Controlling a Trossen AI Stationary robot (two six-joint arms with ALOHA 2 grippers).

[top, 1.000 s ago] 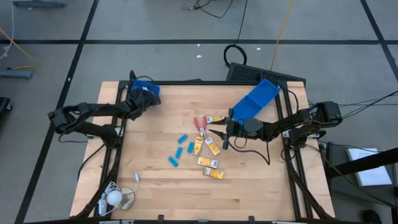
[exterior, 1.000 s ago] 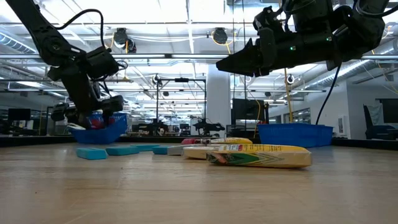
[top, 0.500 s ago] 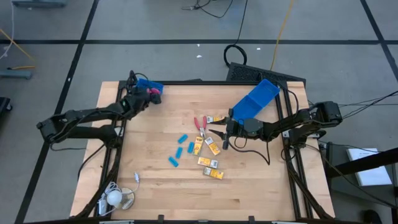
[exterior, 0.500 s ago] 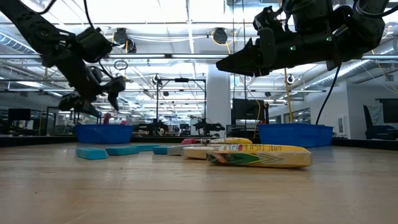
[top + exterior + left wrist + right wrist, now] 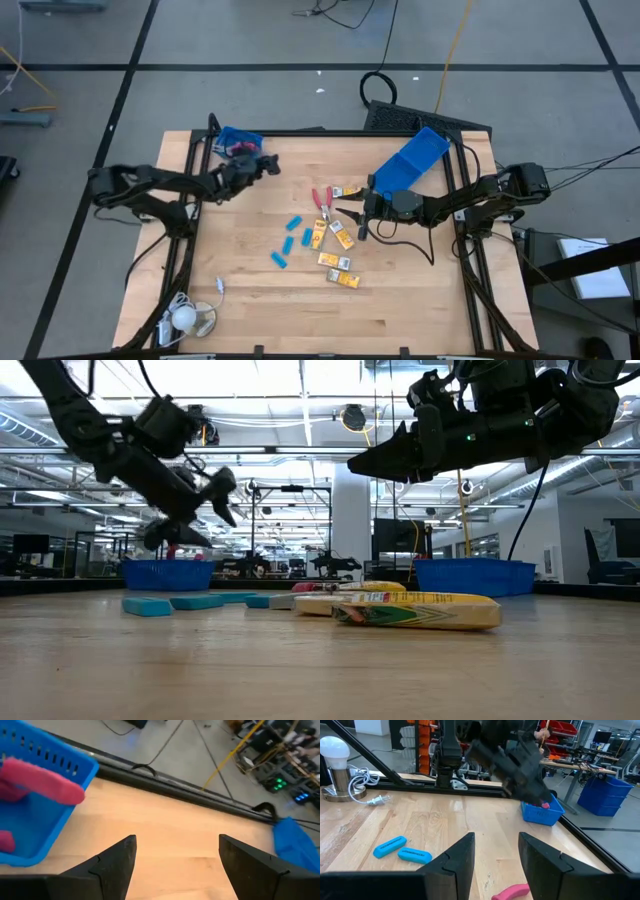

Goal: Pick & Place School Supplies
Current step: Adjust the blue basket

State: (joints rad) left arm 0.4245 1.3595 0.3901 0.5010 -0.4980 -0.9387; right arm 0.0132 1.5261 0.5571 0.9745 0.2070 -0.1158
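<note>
Fingers of the left gripper (image 5: 268,166) spread apart and empty, above bare wood just beside the small blue bin (image 5: 238,139); fingers of the right gripper (image 5: 347,217) parted with nothing between them, hovering over the pile.

Wooden table (image 5: 250,300): carries all items.
Large blue bin (image 5: 412,160): tilted at the far right edge.
Small blue bin: far left corner, a pink-handled tool (image 5: 42,782) already inside.
Red-handled pliers (image 5: 322,199): table centre, near the right gripper; likely stiff and light, best taken across the handles.
Yellow-orange packets (image 5: 334,262): scattered at centre; likely light, flat, slippery; pinch across the narrow width.
Light-blue oblong pieces (image 5: 287,244): left of the packets; probably firm, grip mid-length.
</note>
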